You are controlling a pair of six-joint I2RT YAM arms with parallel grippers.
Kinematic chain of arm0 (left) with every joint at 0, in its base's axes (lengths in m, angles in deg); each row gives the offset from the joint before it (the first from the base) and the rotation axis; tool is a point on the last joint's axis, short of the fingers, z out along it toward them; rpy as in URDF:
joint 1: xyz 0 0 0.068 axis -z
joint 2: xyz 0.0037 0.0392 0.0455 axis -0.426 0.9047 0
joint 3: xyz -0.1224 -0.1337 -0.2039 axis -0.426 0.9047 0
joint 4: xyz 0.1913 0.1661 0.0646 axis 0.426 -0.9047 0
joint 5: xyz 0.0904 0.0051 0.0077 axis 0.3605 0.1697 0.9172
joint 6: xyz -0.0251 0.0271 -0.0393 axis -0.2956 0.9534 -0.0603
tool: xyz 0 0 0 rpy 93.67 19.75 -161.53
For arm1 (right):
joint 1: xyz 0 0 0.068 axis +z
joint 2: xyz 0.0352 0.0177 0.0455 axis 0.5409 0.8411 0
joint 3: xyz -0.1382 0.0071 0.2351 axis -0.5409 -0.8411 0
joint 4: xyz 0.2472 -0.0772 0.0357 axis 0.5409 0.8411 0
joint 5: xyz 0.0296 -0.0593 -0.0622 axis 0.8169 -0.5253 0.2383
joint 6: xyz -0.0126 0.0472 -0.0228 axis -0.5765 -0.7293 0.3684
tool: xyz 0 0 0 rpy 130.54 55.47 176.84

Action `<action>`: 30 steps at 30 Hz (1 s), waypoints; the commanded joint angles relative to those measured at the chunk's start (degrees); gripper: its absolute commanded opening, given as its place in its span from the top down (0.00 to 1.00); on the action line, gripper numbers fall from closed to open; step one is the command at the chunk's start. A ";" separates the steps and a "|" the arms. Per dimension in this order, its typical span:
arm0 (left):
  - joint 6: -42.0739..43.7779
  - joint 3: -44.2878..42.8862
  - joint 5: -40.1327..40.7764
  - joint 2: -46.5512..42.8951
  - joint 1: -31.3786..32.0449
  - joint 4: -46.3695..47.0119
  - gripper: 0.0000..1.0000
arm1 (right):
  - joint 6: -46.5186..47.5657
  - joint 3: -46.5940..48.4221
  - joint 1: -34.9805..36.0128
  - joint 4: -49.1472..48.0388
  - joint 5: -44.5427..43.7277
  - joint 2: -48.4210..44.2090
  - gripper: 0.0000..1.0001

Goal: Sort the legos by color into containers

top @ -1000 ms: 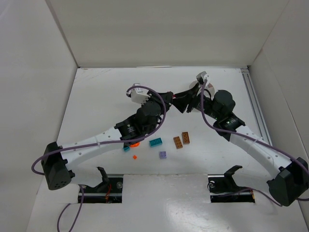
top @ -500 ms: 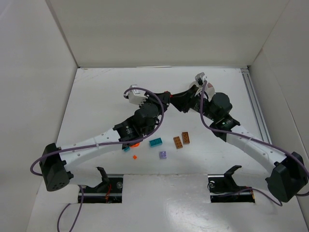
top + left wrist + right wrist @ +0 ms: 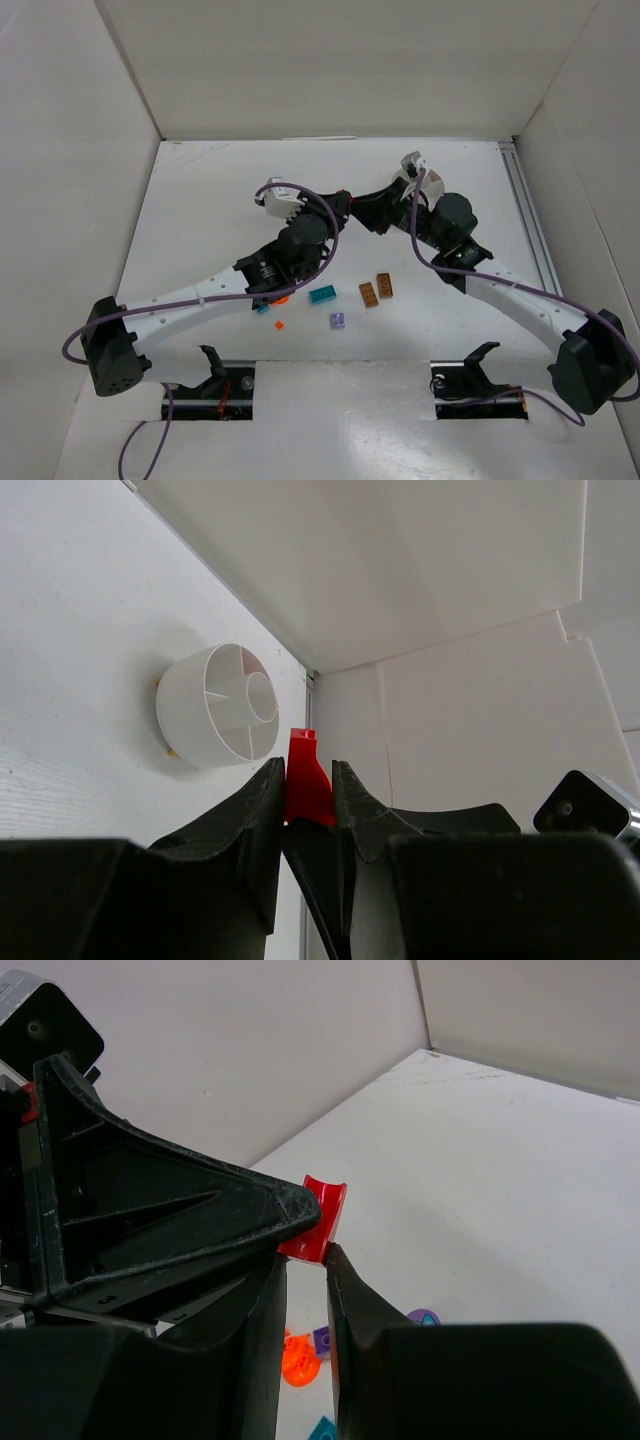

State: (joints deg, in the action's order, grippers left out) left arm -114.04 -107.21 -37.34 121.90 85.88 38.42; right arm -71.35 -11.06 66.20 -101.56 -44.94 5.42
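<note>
We judge this step to be a mid-air handover above the bench (image 3: 200, 200). The left should let go only once the right hold is sure. The left fingers (image 3: 262, 800) are clenched on the red lego (image 3: 303, 765). The right fingers (image 3: 262, 1300) closely flank its lower edge, though we cannot tell whether they bite yet. The left wrist and top views show the white divided dish (image 3: 185, 705), ahead beyond the lego. The top view shows the brown legos (image 3: 377, 290), teal lego (image 3: 322, 295) and purple lego (image 3: 338, 320) loose on the bench.
</note>
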 commanded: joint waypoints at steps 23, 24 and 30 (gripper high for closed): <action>0.53 -1.00 -14.61 -1.54 -3.18 -10.43 0.23 | 10.80 -2.49 -11.81 13.99 5.98 -8.79 1.00; 0.53 -1.00 -14.61 -2.50 -3.18 -10.44 0.18 | 12.02 -3.01 -13.14 15.06 6.76 -9.49 1.00; 7.46 1.55 -14.08 -7.95 -7.30 -11.93 0.01 | 16.07 -2.41 -24.19 21.81 7.82 -8.36 1.00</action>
State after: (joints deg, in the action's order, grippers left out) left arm -111.13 -106.47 -51.39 118.38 80.70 27.01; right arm -59.20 -14.19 46.48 -84.82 -38.30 -3.32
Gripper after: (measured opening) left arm 0.993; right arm 0.249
